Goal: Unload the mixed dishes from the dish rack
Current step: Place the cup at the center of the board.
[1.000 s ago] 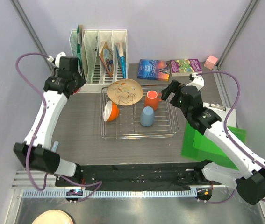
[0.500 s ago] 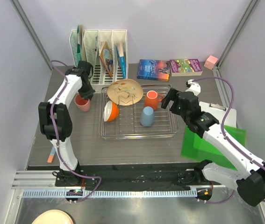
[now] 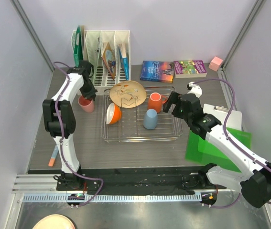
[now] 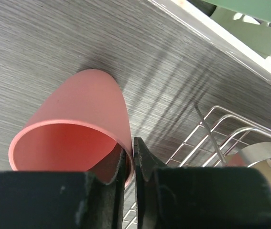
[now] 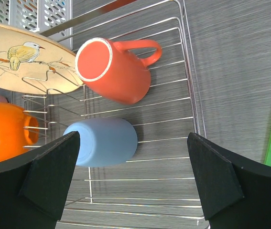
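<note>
From above, a grey, fine-grained tabletop [image 3: 87,143] sits between pale lilac walls [image 3: 183,28], with the flat chrome wire dish rack [image 3: 140,139] at its middle.

Left wrist: the left tool [image 4: 129,149] is clamped on the thin rim of the smooth pink cup [image 4: 78,109], which is outside the rack.

Right wrist: the right tool [image 5: 134,138], fingers wide apart, hovers over the rack. The matte grey-blue cup [image 5: 106,140] lies between its fingers and the glossy orange mug [image 5: 116,71] just beyond. The bird-painted plate [image 5: 20,57] and small orange bowl [image 5: 6,129] are past one finger.
</note>
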